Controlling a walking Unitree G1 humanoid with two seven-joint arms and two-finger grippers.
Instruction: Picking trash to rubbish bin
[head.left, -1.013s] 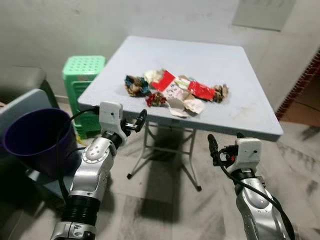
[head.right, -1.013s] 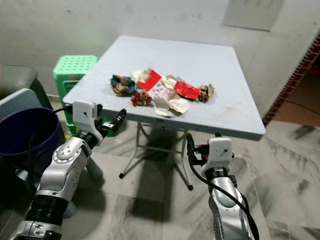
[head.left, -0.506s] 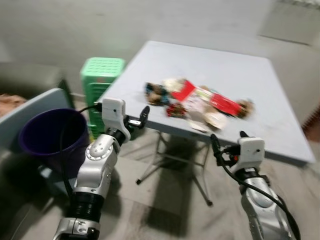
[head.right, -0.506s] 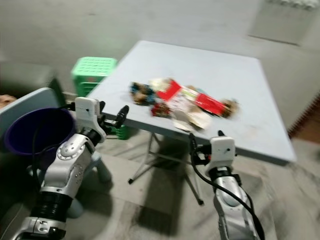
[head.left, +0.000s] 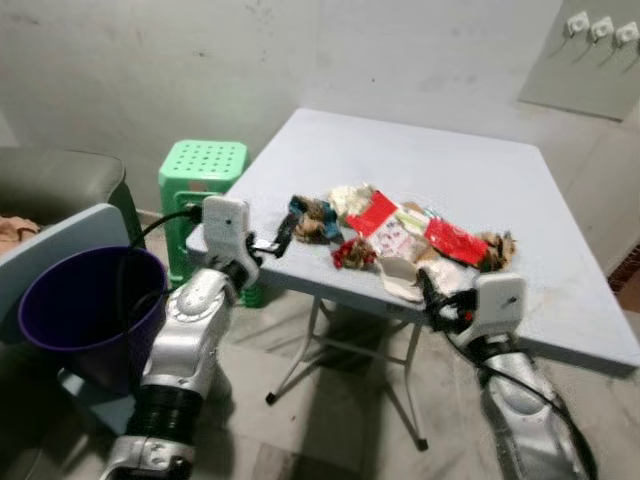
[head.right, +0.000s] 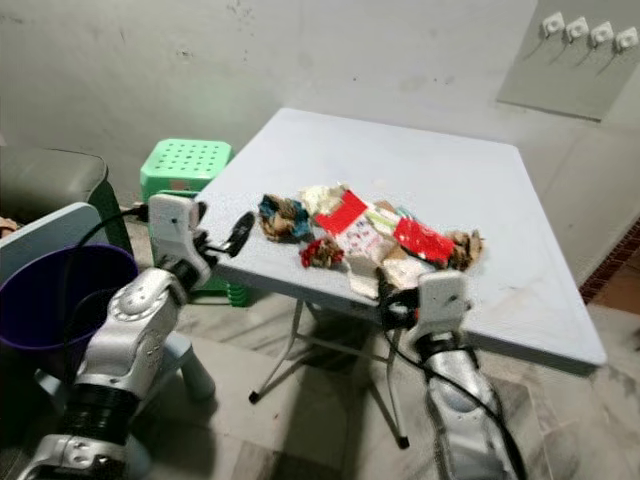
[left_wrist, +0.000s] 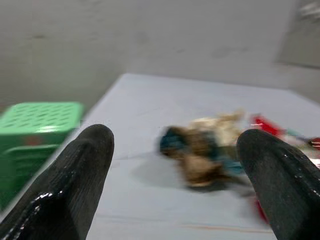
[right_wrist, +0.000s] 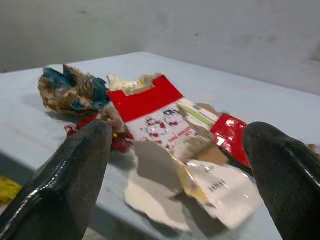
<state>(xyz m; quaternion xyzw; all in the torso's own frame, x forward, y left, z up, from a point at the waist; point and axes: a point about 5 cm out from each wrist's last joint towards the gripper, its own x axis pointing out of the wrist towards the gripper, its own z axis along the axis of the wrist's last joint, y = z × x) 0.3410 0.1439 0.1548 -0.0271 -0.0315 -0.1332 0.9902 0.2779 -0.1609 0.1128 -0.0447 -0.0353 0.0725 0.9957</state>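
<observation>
1. Our biggest risk, we judge, is pushing litter rather than grasping it: the trash pile (head.left: 395, 232) is loose and overlapping, near the table's (head.left: 470, 170) near edge, so a low sweep could shove scraps onto the floor.
2. The torn white paper (right_wrist: 150, 187) lies close to the near edge, right in front of our right gripper (right_wrist: 177, 165); brushing it could tip it off.
3. The wrappers are flat and thin, so our fingers may close on nothing or take several pieces together.
4. The purple bin (head.left: 85, 310) stands on a light blue chair, far left of the table and well apart from the pile; a weak grip could drop a piece on the way.
5. Our left gripper (head.left: 268, 240) is raised at the table's left near corner, fingers spread wide, aimed at the blue-brown crumpled wad (left_wrist: 197, 150) but not touching it.
6. Our right gripper sits just above the near edge, fingers wide apart and empty, facing the red wrapper (right_wrist: 145, 97).
7. The green stool (head.left: 203, 175) stands beyond our left arm.
</observation>
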